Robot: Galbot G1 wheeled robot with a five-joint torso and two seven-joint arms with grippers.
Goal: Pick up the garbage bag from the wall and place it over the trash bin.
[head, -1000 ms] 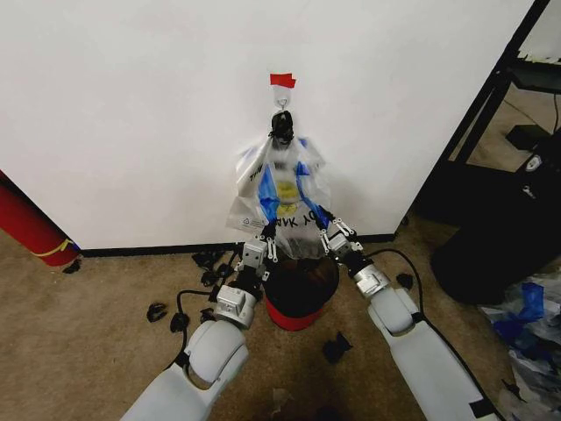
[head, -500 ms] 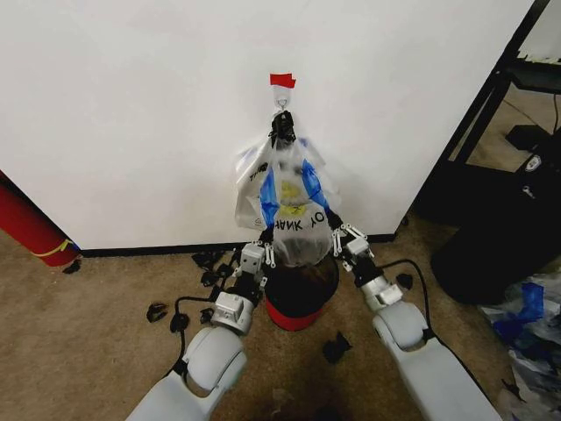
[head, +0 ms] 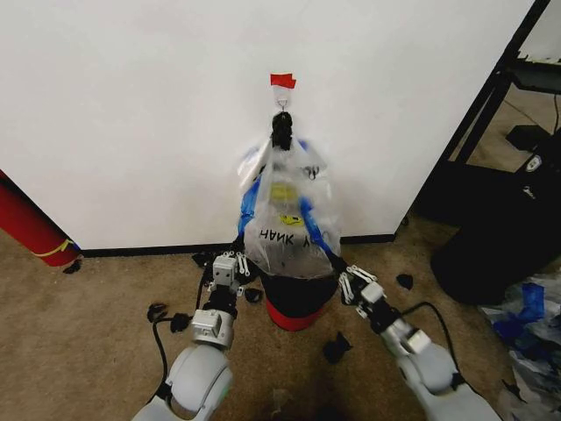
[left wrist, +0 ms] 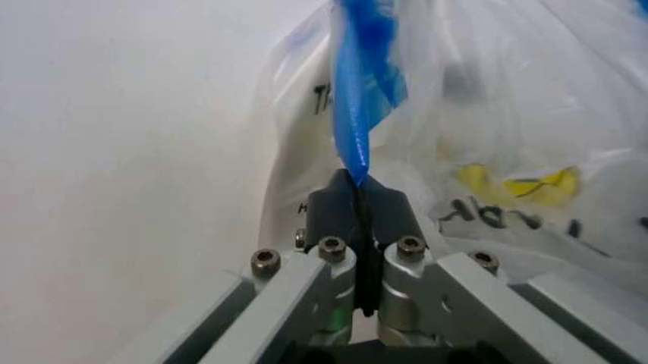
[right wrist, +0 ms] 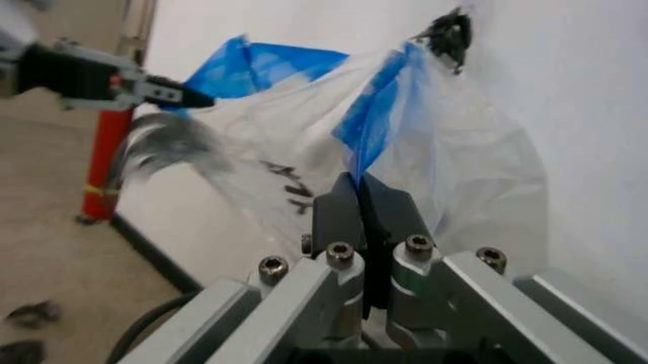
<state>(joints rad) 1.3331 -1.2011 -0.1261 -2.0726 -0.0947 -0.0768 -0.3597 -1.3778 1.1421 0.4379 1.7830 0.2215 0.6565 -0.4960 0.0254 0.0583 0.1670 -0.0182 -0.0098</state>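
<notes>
Garbage bag (head: pixel 285 215) hung on hook (head: pixel 282 102) of wall (head: pixel 131 105), directly above trash bin (head: pixel 296 298). Left gripper (left wrist: pixel 357 199) – fingers pinched shut on blue strip, bin's left side. Right gripper (right wrist: pixel 362 196) likewise clamped on blue edge, bin's right. Judged v. light, thin, slippery film; prone to tear. Best held at blue hem, both sides, w/ even pull.

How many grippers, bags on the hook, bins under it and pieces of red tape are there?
Grippers: 2, the left gripper and the right gripper, each shut on a blue strip of the garbage bag
Bags on the hook: 1
Trash bin: 1
Red tape: 1
Total: 5
</notes>
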